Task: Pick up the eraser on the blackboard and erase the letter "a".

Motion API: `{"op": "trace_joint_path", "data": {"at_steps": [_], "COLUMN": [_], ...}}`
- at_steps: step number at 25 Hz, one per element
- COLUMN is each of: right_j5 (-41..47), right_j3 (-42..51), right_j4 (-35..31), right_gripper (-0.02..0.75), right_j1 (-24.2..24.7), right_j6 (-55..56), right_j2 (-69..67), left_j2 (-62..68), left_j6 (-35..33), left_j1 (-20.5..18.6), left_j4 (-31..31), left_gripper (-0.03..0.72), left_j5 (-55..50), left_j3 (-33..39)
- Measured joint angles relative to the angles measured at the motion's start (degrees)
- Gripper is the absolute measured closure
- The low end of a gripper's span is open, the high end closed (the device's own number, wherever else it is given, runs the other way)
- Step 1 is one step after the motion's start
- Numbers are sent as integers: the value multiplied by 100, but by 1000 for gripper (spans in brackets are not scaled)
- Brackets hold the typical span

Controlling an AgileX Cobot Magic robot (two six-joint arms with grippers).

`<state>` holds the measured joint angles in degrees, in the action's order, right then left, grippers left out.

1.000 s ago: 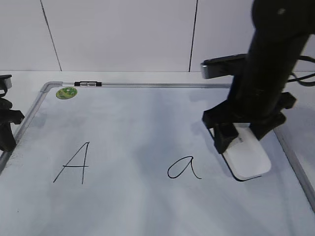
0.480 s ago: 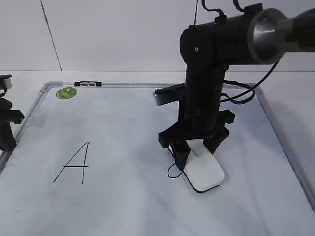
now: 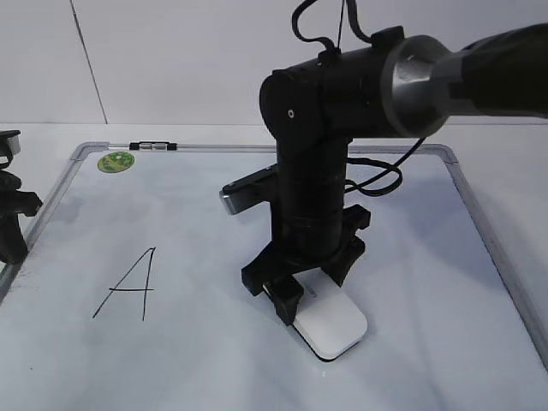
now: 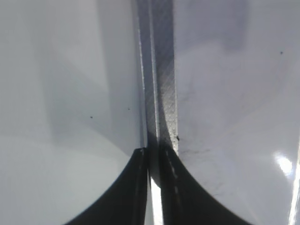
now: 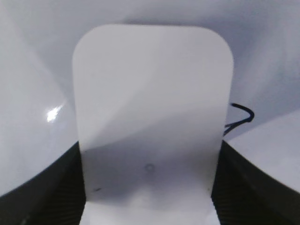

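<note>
Since the earlier frames the right arm has carried the eraser (image 3: 330, 325) leftward across the blackboard (image 3: 214, 214), from a position right of the letter "a" to one over the spot where that letter stood. In the exterior view the letter can no longer be seen; the eraser and the arm cover that patch of board. The right wrist view shows a short black stroke (image 5: 240, 117) emerging at the eraser's right edge, judged to be a remnant of the letter's tail, so the erasure is not confirmed complete. The right claw (image 3: 310, 291) pinches the eraser by its long sides, with the block lying flat, felt side down, on the board surface. The capital "A" (image 3: 128, 284) to the left is intact and well apart from the eraser. The left claw (image 4: 154, 187) hangs over the board's grey frame (image 4: 161, 93) at the left edge, its two fingers pressed nearly together with only a thin slit between them, holding nothing. The green sticker (image 3: 116, 161) and the small clip (image 3: 152, 145) at the top edge are undisturbed. Assessment: pick-up is done and the wiping pass is under way over the letter; remaining work is to clear the leftover stroke and verify a clean board once the eraser is out of the way.
</note>
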<state>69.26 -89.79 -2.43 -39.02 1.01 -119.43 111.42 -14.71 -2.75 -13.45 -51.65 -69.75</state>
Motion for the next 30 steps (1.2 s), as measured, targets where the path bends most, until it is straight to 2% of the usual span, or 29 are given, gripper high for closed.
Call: {"op": "trace_joint_path", "data": {"at_steps": [7, 15, 18, 22, 30], "right_j5": [10, 20, 20, 20, 20], "right_j3": [0, -18, -27, -27, -27], "right_j4": [306, 506, 449, 455, 109], "right_gripper": [167, 167, 167, 167, 167], "right_j1": [85, 1107, 1193, 904, -471], "right_j6": [381, 458, 457, 320, 215], "right_j2": [-9, -9, -9, -9, -26], "left_j2": [0, 0, 0, 0, 0], "left_j6": [0, 0, 0, 0, 0], "left_j1": [0, 0, 0, 0, 0], "left_j4": [0, -11, -11, -11, -32], "left_gripper": [638, 638, 638, 638, 638], "left_j5": [0, 0, 0, 0, 0], "left_j3": [0, 0, 0, 0, 0]}}
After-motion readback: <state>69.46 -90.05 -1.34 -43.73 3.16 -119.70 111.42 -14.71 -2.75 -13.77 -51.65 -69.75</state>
